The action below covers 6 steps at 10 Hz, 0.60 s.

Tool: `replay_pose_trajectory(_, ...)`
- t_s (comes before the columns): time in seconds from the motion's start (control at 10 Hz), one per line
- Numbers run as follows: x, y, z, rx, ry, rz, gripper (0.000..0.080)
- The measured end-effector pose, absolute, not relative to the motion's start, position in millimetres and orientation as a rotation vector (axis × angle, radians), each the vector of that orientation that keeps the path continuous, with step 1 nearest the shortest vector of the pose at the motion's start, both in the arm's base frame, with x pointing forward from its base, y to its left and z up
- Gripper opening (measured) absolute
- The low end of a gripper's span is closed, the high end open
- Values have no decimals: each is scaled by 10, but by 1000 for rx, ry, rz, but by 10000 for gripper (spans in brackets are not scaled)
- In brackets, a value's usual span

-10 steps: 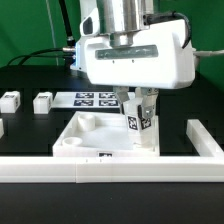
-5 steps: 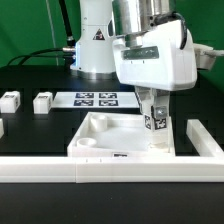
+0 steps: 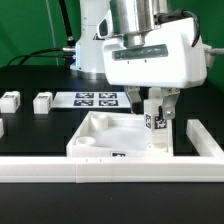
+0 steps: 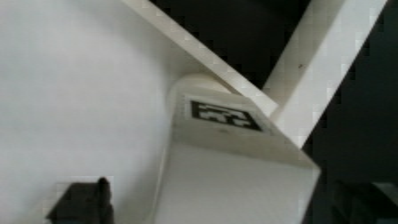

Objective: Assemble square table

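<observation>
Jaws were seen spread over the slab's (image 3: 105,130) corner at the exterior view's right. One leg (image 3: 155,124) was stood upright in that corner between them, not pinched. Its tag (image 4: 226,113) was shown close in the wrist view, beside the slab rim. A loose leg (image 3: 10,100) and a second loose leg (image 3: 42,100) were laid on the desk (image 3: 30,125) at the exterior view's left, well apart from the slab. The marker board (image 3: 97,98) was seen behind the slab.
</observation>
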<state>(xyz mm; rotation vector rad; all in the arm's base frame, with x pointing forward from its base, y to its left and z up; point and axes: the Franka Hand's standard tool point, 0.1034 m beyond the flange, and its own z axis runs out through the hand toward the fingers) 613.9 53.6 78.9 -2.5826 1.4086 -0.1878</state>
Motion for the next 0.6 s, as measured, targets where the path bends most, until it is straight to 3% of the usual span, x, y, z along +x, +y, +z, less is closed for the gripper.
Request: replay_pose_trajectory(0.6,6096,695,771,-2924,672,-237,649)
